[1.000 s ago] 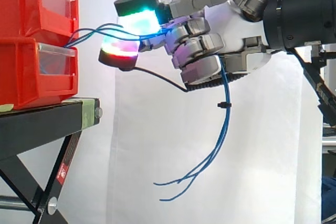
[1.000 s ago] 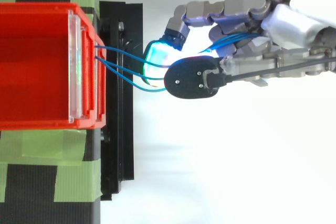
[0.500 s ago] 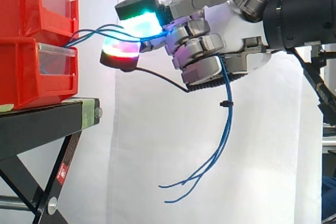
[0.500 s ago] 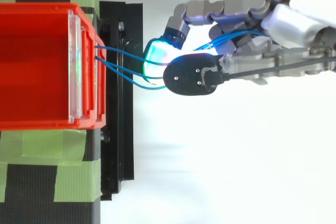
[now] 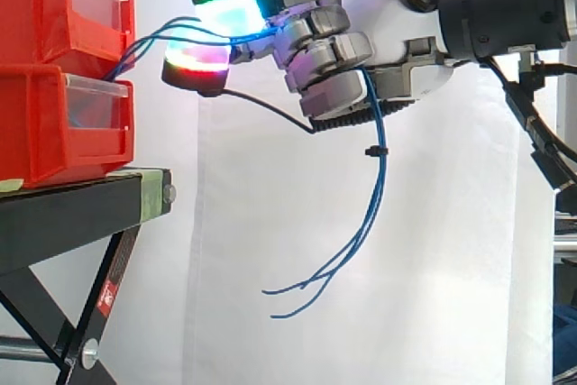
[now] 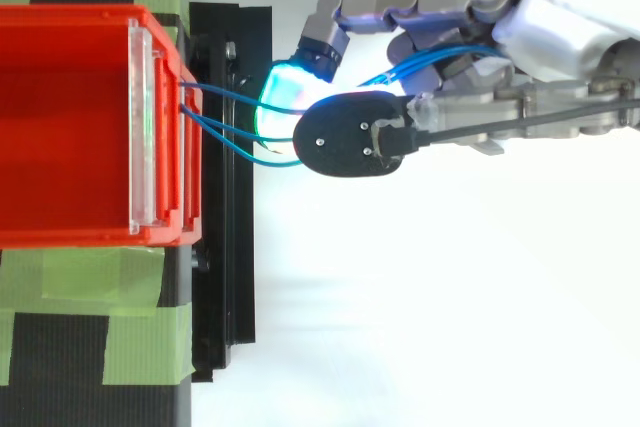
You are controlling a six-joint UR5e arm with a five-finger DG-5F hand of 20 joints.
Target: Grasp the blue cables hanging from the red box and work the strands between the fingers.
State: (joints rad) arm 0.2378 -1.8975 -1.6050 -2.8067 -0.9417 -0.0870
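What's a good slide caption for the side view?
Robot hand pinches blue cables running from the red bins, loose ends dangling below its palm.

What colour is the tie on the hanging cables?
The tie on the blue cables is black; best in the side view.

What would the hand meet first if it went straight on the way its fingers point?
Most likely the front of the upper red bin. The hand, shut on the blue cables, points at it in both views, and only the cable strands cross the gap between. Exact height alignment is uncertain.
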